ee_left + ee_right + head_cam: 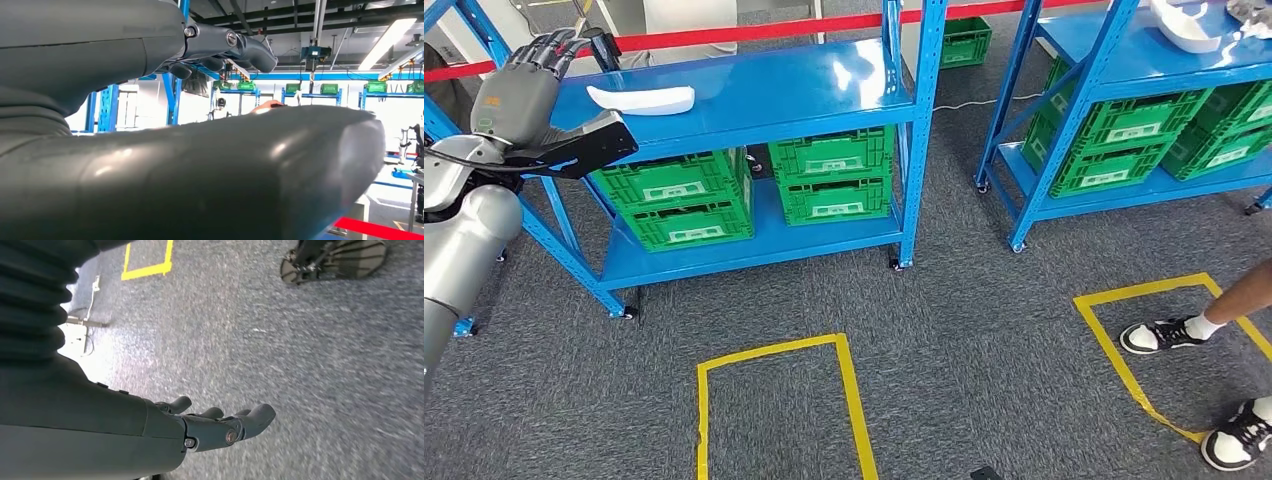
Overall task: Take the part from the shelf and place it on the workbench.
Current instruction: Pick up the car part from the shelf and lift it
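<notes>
A white curved part lies on the top board of the near blue shelf, toward its left end. My left hand is raised at that shelf's left corner, a little left of and above the part, without touching it. Its fingers are apart and hold nothing, and its thick dark thumb juts toward the shelf below the part. My right hand hangs over the grey carpet with loosely bent fingers and nothing in it.
Green crates fill the near shelf's lower board. A second blue shelf at the right carries another white part and more crates. A person's shoes stand at a yellow floor square on the right. Another yellow square marks the carpet ahead.
</notes>
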`<act>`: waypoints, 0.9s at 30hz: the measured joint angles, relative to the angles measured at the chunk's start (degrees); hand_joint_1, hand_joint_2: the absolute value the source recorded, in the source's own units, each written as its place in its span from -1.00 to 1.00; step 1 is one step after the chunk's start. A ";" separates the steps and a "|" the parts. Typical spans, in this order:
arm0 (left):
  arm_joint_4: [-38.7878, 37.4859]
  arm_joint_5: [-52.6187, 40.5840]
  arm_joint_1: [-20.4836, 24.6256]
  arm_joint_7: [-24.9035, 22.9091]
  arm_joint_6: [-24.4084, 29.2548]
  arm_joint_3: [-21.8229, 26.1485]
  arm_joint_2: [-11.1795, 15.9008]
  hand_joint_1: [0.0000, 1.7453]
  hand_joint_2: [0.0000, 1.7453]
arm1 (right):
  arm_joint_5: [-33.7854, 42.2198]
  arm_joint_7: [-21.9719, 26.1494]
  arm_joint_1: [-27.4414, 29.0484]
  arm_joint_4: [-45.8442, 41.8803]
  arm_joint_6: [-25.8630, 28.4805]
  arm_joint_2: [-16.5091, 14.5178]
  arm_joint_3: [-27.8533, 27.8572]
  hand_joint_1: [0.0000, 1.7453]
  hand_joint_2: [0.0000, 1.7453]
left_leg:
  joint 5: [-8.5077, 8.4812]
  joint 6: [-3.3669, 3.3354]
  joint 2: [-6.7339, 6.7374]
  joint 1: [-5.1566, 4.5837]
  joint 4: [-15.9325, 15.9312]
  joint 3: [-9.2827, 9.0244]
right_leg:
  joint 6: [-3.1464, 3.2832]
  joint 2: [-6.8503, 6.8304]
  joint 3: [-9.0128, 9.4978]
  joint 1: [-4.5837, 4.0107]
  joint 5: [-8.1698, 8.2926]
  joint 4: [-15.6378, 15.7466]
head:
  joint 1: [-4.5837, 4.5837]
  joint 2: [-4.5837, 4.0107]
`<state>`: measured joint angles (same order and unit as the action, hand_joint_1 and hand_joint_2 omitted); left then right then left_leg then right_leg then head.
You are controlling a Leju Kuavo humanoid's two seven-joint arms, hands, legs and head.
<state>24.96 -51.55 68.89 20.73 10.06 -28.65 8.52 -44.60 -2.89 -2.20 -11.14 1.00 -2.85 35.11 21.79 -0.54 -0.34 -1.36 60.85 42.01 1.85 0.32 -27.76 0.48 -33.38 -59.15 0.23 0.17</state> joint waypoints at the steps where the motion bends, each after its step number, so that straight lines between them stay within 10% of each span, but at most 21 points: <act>1: 0.04 0.05 0.00 -0.01 -0.09 -0.08 0.12 -1.00 -1.00 | -0.13 -0.14 -0.02 0.08 -0.15 -0.10 0.01 -1.00 -1.00 | -1.61 -0.34 -0.05 -0.35 -1.73 -0.56 | -0.21 0.00 0.77 -0.09 -0.32 0.45 | 0.05 0.00; 4: 0.43 0.35 0.19 0.09 -0.31 -0.31 0.36 -1.00 -1.00 | -0.39 -0.33 -0.12 0.16 -0.42 -0.14 0.01 -1.00 -1.00 | -1.08 -0.84 -0.34 -0.17 -3.52 -2.70 | -0.97 -0.07 0.85 -0.34 1.58 -1.61 | 0.13 0.00; 7: 0.58 0.58 0.49 0.28 -0.63 -0.54 0.32 -1.00 -1.00 | -0.45 -0.26 -0.46 0.17 -0.40 -0.15 -0.01 -1.00 -1.00 | 0.74 -1.43 -0.48 0.16 -4.25 -5.42 | -1.56 -0.07 -5.88 -0.27 3.49 -11.54 | 0.05 -0.01; 9: 0.52 0.61 0.43 0.24 -0.91 -0.66 0.11 -1.00 -1.00 | -0.49 -0.32 -0.36 0.17 -0.34 -0.14 -0.01 -1.00 -1.00 | 2.42 -1.69 -0.62 0.19 -4.27 -7.18 | -1.86 -0.08 -10.55 -0.20 -0.66 -15.59 | 0.05 -0.01; 12: 0.33 0.63 0.21 0.21 -1.10 -0.84 -0.14 -1.00 -1.00 | -0.62 -0.35 0.00 0.17 -0.32 -0.10 -0.01 -1.00 -1.00 | 5.33 -1.50 -1.02 0.21 -4.25 -10.75 | -2.05 -0.09 -13.65 -0.13 -4.99 -12.32 | -0.02 0.00; 16: -0.15 0.71 0.11 0.21 -1.22 -1.15 -0.35 -1.00 -1.00 | -0.64 -0.38 0.51 0.36 -0.35 -0.11 0.01 -1.00 -1.00 | 9.84 -0.69 -1.39 0.01 -3.72 -14.69 | -1.53 -0.17 -13.30 -0.23 9.43 -0.99 | 0.09 0.00; 18: -0.06 0.80 0.40 0.21 -1.36 -1.34 -0.32 -1.00 -1.00 | -0.68 -0.37 0.39 0.43 -0.40 -0.10 0.02 -1.00 -1.00 | 10.77 -0.01 -1.68 -0.03 -2.58 -15.72 | -0.67 -0.28 -12.12 -0.39 10.62 -0.29 | 0.14 0.00; 22: 0.04 1.11 1.18 -0.06 -1.88 -1.53 0.23 -1.00 -1.00 | -0.83 -0.48 -0.13 0.43 -0.49 -0.05 0.02 -1.00 -1.00 | 7.48 1.43 -0.70 0.34 8.78 -9.41 | 0.74 -0.22 -8.29 0.03 7.95 0.03 | 0.21 0.00; 24: -0.37 1.14 0.88 -0.62 -2.28 -1.66 0.71 -1.00 -1.00 | -0.91 -0.64 -0.11 0.43 -0.48 -0.02 0.02 -1.00 -1.00 | 10.40 2.11 -0.27 0.81 13.54 -4.16 | 0.86 -0.12 -5.78 0.27 5.89 0.24 | 0.26 0.00; 27: -1.04 1.26 0.50 -1.28 -2.44 -1.81 1.65 -1.00 -1.00 | -1.02 -0.63 0.09 0.43 -0.49 -0.03 0.02 -1.00 -1.00 | 16.47 2.42 0.05 1.25 11.20 0.48 | 0.59 0.13 -1.45 0.63 2.36 0.37 | 0.26 0.00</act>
<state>23.91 -50.29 69.39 19.45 7.62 -30.46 10.17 -45.62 -3.52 -2.12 -10.71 0.51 -2.87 35.12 38.26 1.88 -0.29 -0.11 72.05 42.49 2.44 0.45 -29.21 1.11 -31.02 -58.78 0.50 0.17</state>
